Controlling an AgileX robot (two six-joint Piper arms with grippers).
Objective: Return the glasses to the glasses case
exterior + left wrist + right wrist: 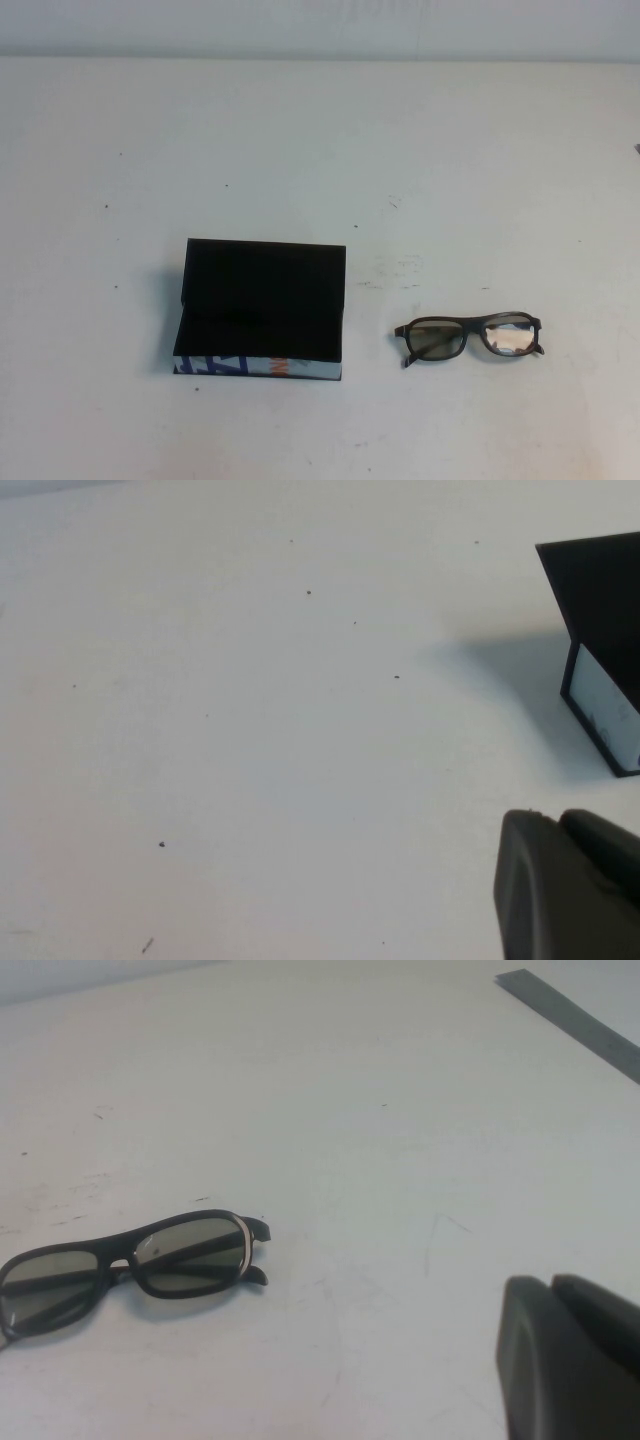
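Both arms are sitting low at the near edge. The right end effector [570,1360] is hovering near the glasses [470,338], the left end effector [565,885] near the open glasses case [262,312]; both are closed. Best pinching the bridge squarely. Dark thick frames are lying folded on the tabletop [320,150].

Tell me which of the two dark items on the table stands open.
The glasses case, toward the robot's left: its lid is raised, showing a black inside. The glasses beside it lie folded. Neither end effector is near either.
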